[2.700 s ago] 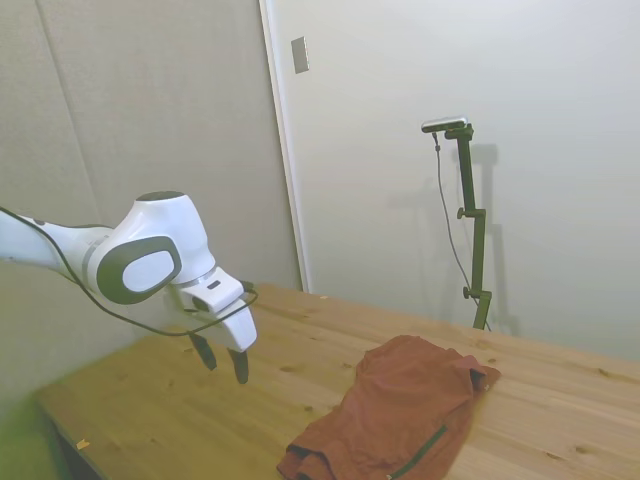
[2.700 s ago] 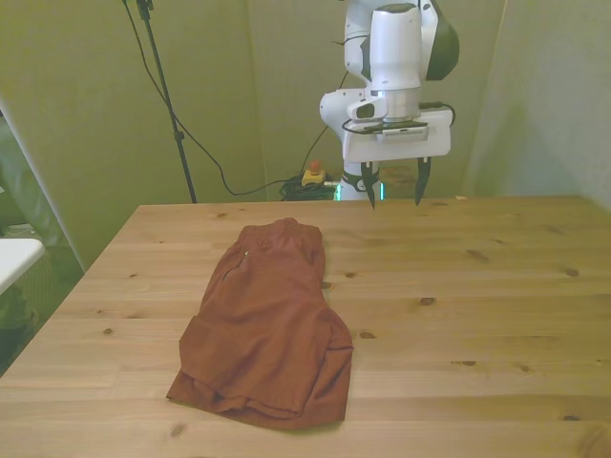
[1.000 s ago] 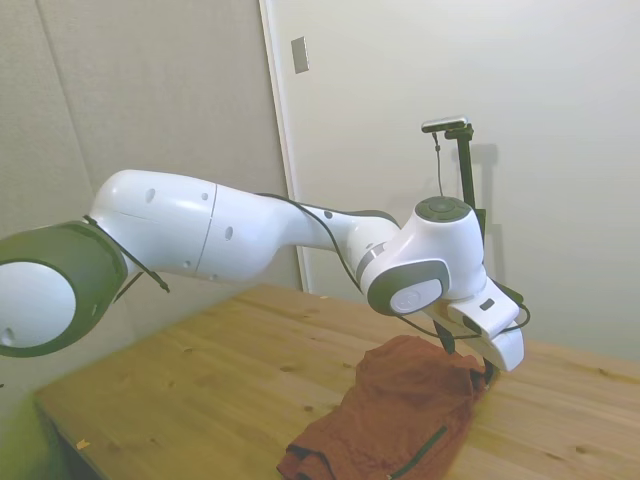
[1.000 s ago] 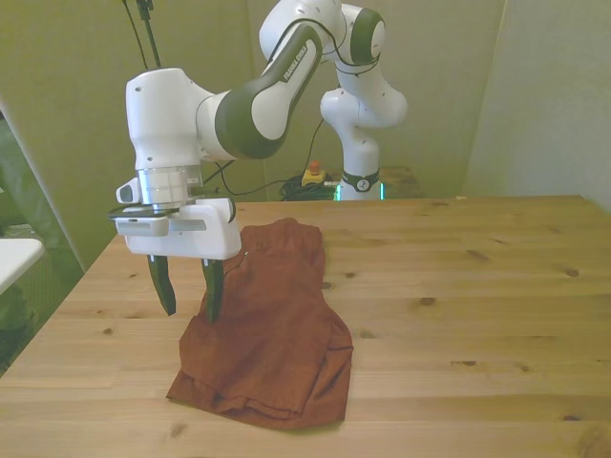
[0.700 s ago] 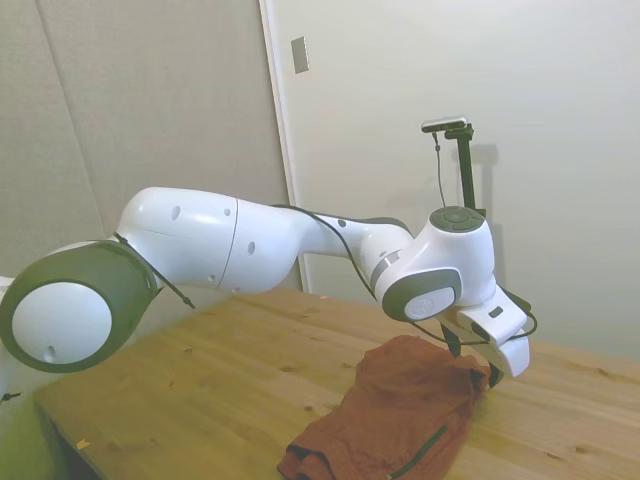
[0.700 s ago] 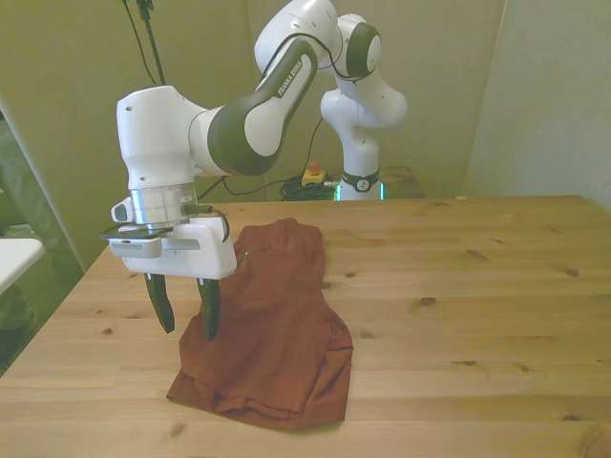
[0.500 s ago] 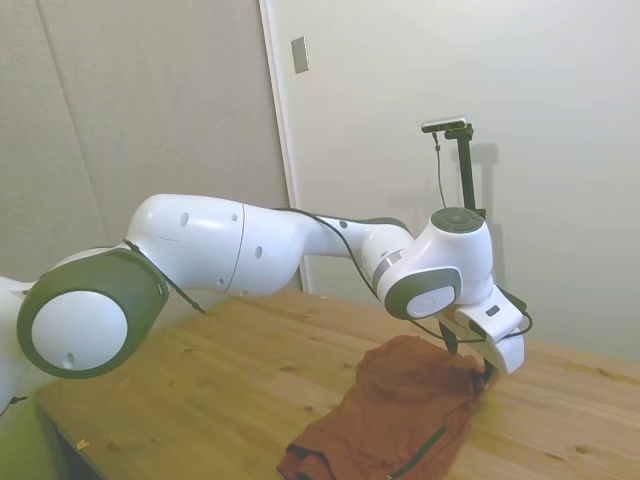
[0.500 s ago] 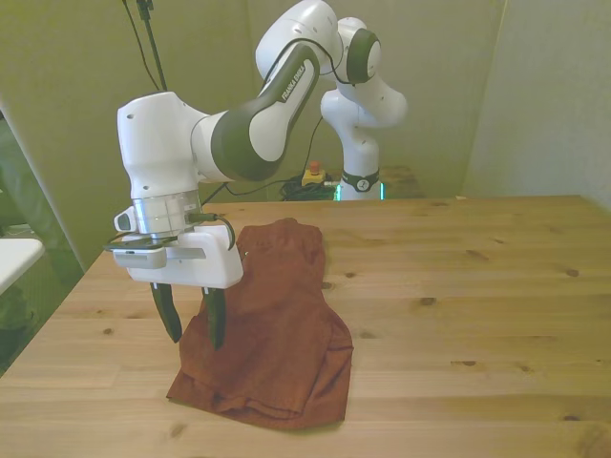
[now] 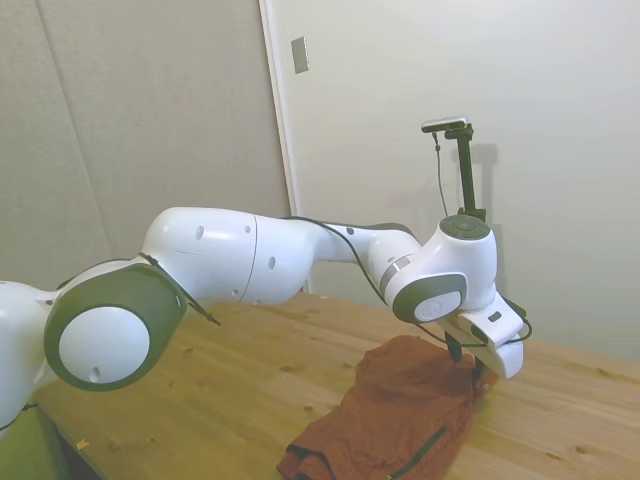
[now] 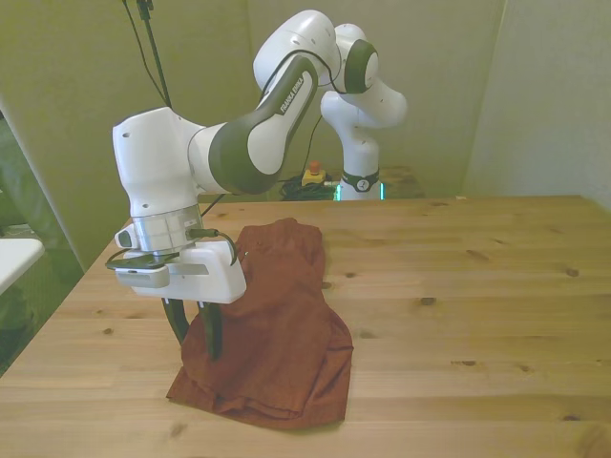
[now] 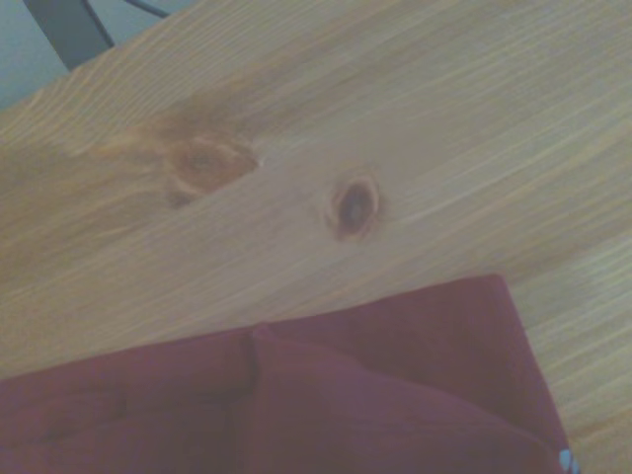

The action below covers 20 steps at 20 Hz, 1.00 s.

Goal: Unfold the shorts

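While shorts lie folded, gripper straddles their edge, jaws narrowly parted.

Lighting soft and even, indoor, no hard glare anywhere. Front view has a yellow-green cast on the walls behind the arm; table evenly lit, only a faint shadow under the shorts hem. Side view cooler, slightly dim and grainy; soft shadow on the wall behind the table. Wrist view soft, close-range blur: shorts edge smeared, wood knots on the table readable but not crisp, darker toward the corners
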### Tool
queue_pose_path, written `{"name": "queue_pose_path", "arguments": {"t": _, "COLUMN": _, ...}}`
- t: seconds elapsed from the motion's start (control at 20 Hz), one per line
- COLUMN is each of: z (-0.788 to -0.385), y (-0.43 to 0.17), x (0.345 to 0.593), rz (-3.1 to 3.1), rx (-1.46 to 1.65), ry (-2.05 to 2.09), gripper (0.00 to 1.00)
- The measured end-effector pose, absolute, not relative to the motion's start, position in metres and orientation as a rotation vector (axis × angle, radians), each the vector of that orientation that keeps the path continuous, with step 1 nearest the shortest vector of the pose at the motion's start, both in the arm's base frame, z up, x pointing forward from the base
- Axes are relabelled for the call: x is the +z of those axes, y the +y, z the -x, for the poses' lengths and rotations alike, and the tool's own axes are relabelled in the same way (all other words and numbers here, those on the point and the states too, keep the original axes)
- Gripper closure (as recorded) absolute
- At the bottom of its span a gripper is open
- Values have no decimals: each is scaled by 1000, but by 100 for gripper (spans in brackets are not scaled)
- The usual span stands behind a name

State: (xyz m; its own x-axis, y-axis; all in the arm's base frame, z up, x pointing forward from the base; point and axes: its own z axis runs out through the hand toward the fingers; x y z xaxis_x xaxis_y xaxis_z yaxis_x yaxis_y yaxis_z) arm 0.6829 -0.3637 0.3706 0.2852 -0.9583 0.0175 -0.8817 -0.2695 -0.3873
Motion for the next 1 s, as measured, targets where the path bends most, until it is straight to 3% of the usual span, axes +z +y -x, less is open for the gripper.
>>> {"name": "queue_pose_path", "arguments": {"t": 0.6, "z": -684, "y": -358, "x": 367, "rz": 2279, "rx": -309, "ry": 1622, "gripper": 100}}
{"name": "queue_pose_path", "arguments": {"t": 1.0, "z": -690, "y": -325, "x": 418, "rz": 2300, "rx": -319, "ry": 1497, "gripper": 100}}
